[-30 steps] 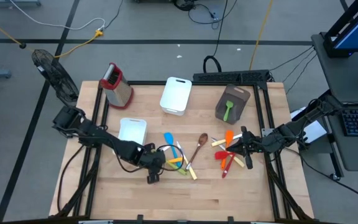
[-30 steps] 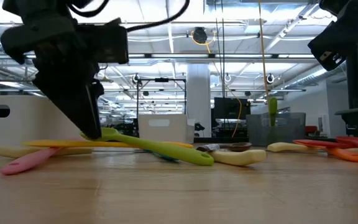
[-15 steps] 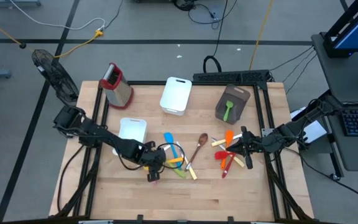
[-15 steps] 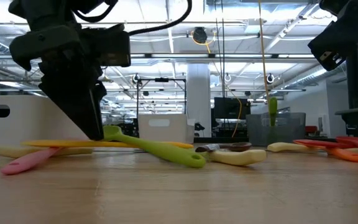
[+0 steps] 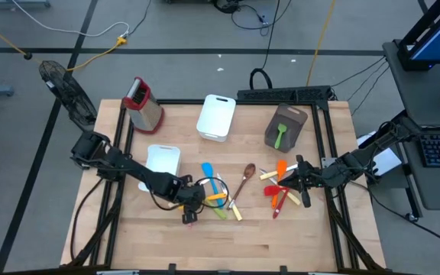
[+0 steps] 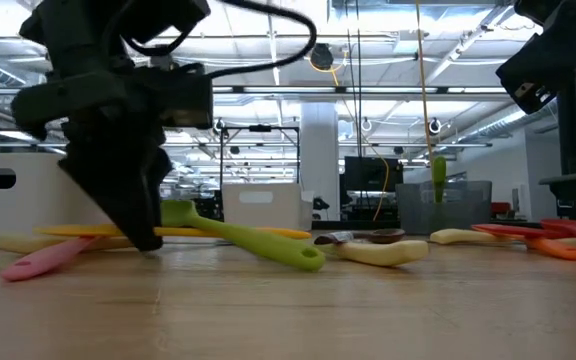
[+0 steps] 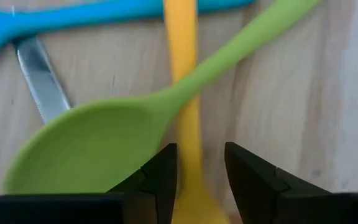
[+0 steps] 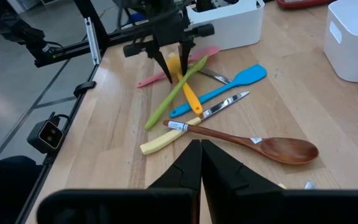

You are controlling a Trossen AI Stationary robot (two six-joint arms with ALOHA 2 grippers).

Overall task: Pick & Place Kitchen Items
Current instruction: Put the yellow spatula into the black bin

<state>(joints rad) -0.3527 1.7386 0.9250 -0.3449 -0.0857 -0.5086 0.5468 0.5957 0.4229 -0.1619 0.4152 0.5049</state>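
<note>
Where the utensils lie heaped at the middle of the wooden worktop (image 5: 128, 237), the left gripper (image 5: 192, 200) is lowered onto the pile, its two dark fingers (image 7: 160, 180) slightly parted and set on either side of the yellow spoon (image 7: 182, 93), just beside the bowl of the green spoon (image 7: 86, 146). The green spoon is laid slantwise across the yellow spoon. Beside the green spoon, a blue spatula (image 8: 219, 90), a metal knife (image 8: 219, 107) and a pink utensil (image 6: 43, 258) are seen, and a brown wooden spoon (image 5: 246, 180) lies a little farther from it. Well apart from the green spoon, toward the right arm, red and orange utensils (image 5: 281, 191) are clustered, and the right gripper (image 5: 300, 186) is held next to them with its fingers (image 8: 219, 171) pressed together, holding nothing.
</note>
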